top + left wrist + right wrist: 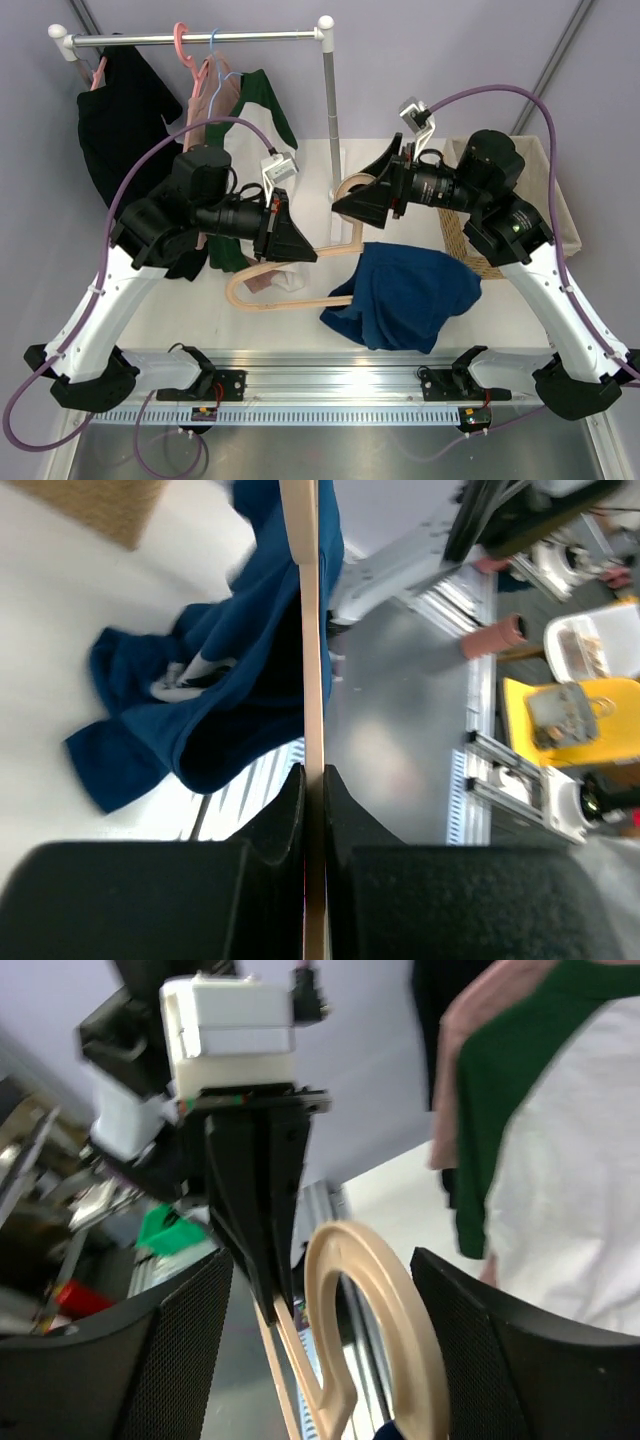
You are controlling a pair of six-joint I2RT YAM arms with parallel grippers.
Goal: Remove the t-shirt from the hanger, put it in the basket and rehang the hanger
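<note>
The tan wooden hanger (268,298) is held above the table, with its hook (352,186) pointing to the back. The blue t-shirt (404,294) hangs bunched over the hanger's right end. My left gripper (292,243) is shut on the hanger's left part. In the left wrist view the wood (311,630) runs straight out from between the closed fingers (313,780), with the t-shirt (200,695) draped further along. My right gripper (358,206) is open. In the right wrist view its fingers (322,1260) stand wide on either side of the hook (375,1300) without touching it.
A white clothes rail (200,39) at the back carries a black garment (125,115), a pink hanger (186,50), a thin light-blue hanger (222,68) and a white shirt with green sleeves (560,1190). The rail's post (332,110) stands mid-table. A wicker basket (562,205) sits at the right.
</note>
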